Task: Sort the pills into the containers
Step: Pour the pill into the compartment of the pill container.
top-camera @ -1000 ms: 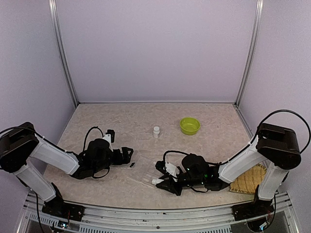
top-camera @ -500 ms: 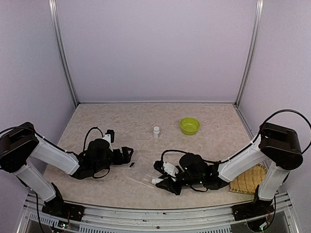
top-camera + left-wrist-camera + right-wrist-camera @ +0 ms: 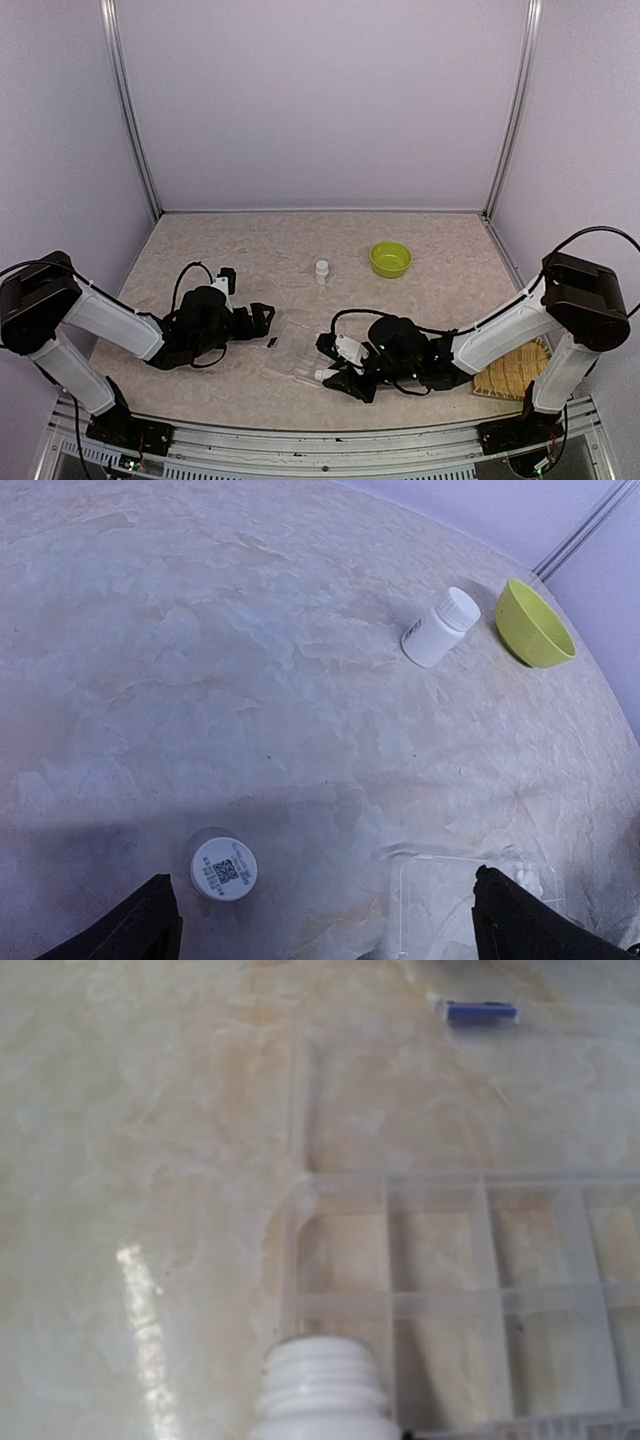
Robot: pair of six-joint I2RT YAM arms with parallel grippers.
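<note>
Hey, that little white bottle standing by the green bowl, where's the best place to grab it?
The white bottle stands upright, capped, well apart from the green bowl. So probably grip its straight body just below the cap, coming in level from the near side, since nothing stands close beside it.

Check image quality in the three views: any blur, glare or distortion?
Right wrist: soft all over, glare streak on the table, uncapped bottle neck blurred. Left wrist: sharp, wide-angle bending, shadow along the bottom. Top external: even light, clear pill box barely visible.
</note>
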